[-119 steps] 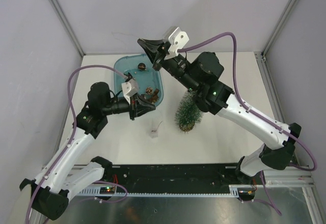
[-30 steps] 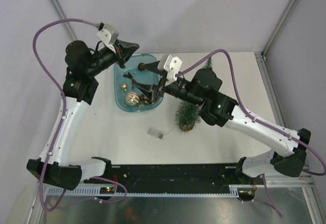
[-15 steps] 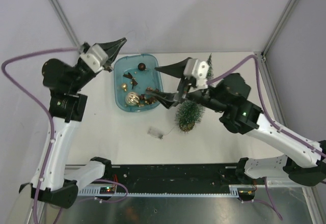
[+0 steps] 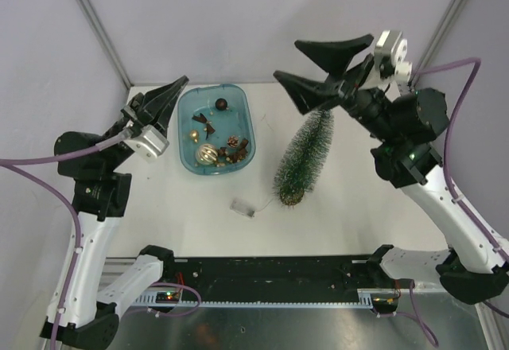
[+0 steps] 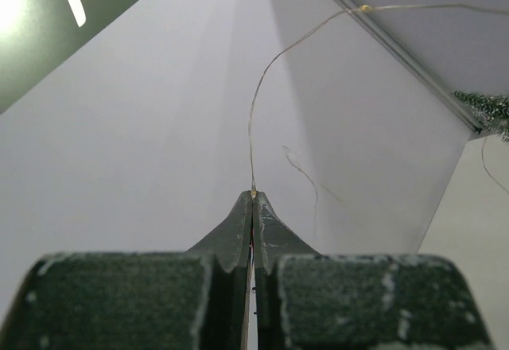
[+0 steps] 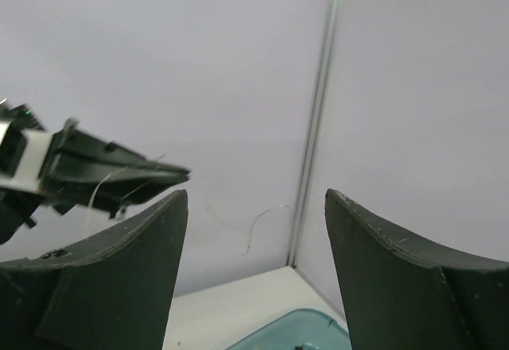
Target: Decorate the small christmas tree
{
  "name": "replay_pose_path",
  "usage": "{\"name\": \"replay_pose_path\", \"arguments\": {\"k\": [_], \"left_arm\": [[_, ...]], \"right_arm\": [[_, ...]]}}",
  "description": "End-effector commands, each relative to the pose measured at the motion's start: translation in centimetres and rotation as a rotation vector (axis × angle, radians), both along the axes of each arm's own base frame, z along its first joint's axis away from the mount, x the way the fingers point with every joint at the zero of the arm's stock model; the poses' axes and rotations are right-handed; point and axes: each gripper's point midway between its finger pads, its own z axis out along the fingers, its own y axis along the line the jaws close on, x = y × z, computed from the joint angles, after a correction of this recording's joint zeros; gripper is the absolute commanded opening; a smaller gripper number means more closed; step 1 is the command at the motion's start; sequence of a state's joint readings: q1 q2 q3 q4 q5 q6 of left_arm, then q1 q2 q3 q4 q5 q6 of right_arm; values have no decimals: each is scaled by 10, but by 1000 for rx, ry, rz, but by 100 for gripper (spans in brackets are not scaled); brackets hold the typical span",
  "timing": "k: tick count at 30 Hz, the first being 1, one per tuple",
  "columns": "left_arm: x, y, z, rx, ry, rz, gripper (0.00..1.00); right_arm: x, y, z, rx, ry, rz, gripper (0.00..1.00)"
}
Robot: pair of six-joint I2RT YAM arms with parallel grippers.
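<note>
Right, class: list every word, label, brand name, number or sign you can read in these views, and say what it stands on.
None can be read.
The small christmas tree, the blue tray and both arms show no lettering.
Any print on the small circuit board at the near rail is too small to read.
The wrist views show bare walls, a thin wire, the grippers and parts of the tree and tray.

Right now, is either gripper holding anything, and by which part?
The left gripper pinches a thin wire in its fingertips; whether at the wire's end cannot be told. The right gripper is open and empty.
</note>
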State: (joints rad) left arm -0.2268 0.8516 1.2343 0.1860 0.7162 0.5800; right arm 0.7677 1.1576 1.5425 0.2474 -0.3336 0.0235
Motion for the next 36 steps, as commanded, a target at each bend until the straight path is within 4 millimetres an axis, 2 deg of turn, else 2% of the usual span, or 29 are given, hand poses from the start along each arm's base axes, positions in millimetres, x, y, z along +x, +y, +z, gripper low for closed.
{"name": "replay_pose_path", "arguments": {"k": [1,5,7,10,13,25,36], "left_arm": [[-19,-5,10,39,-110,-35,0],[-24,-8,12,39,-117,-55,0],[-25,-9,12,36,-118,-58,0],[-27,-9,12,36,-121,-60,0],[-28,-10,12,40,-125,-66,0],[-35,-14,15,38,-125,-101,0],[-44,-20,17,39,-126,-143,0]], "right_arm": [[20,-4,22,53,41,27,74],[52,22,-3,-18,108,64,74],[60,36,-18,-68,121,95,74],[74,48,-37,-120,145,92,73],[88,51,-47,-131,177,90,73],[105,73,-66,-192,168,123,71],[103,93,-71,-221,123,152,66]]}}
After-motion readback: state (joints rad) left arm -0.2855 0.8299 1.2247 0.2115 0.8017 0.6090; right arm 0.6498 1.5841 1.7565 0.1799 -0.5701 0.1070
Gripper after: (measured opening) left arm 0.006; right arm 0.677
